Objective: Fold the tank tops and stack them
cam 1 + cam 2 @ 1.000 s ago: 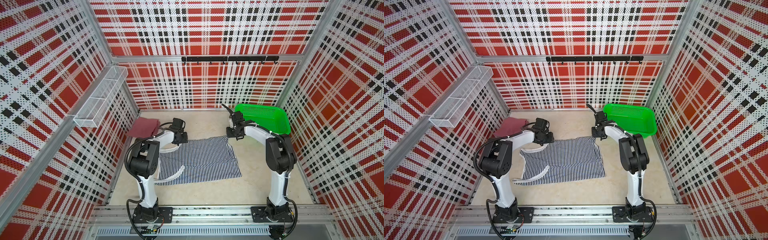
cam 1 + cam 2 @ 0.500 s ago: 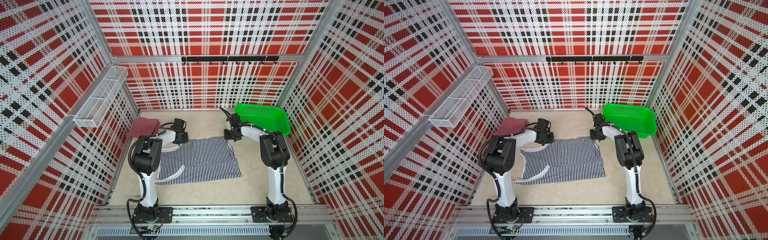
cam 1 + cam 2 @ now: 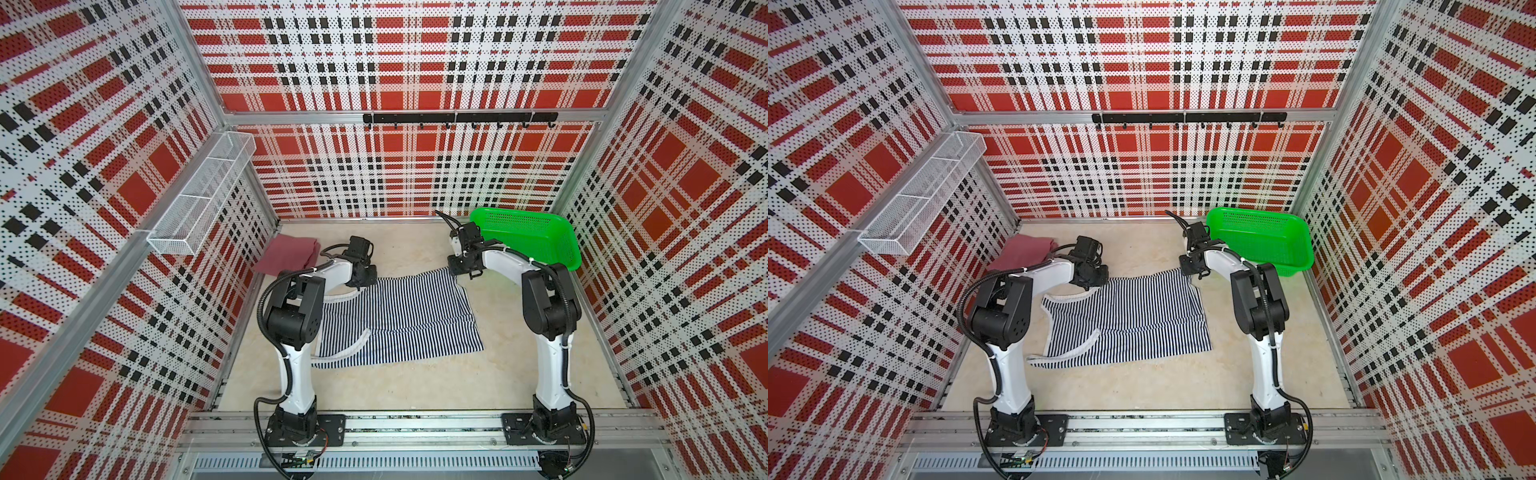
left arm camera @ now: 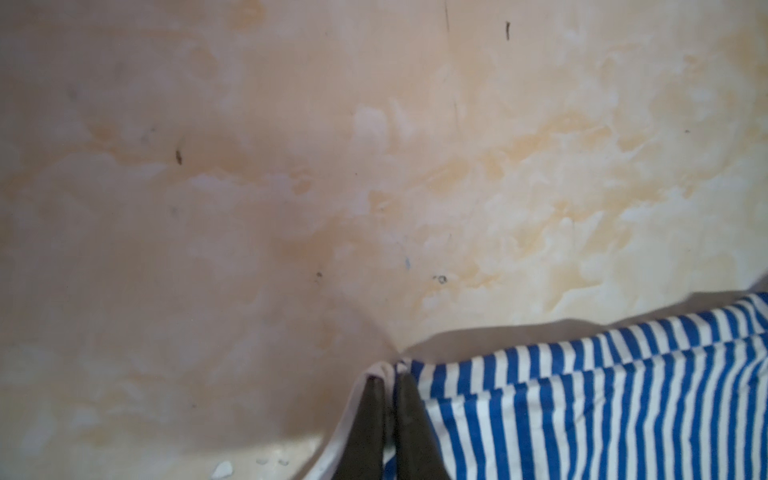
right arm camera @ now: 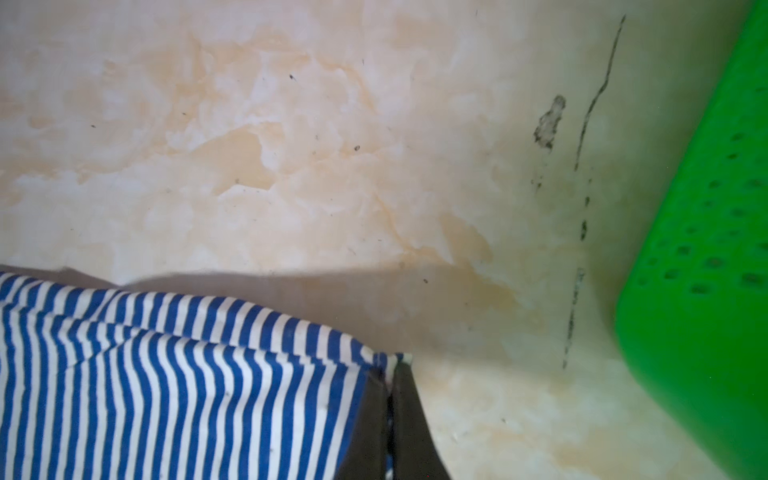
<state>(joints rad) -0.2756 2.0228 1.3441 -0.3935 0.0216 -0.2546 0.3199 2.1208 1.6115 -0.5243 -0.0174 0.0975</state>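
Both pairs of jaws have closed since a second ago: the left gripper (image 4: 390, 376) pinches the striped tank top (image 3: 399, 316) at its 11 o'clock corner, the right gripper (image 5: 389, 372) at its 1 o'clock corner. That top lies spread on the table (image 3: 415, 390), with the folded maroon tank top (image 3: 289, 253) at its 10 o'clock and the green basket (image 3: 536, 232) at 2 o'clock

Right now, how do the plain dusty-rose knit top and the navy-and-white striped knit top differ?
The plain dusty-rose knit top is one colour; the navy-and-white striped knit top has stripes. The rose top looks folded at the far left; the striped top lies spread out mid-table. The left hand and right hand are shut on the striped top's far edge; neither touches the rose top. Both rest on the beige table.
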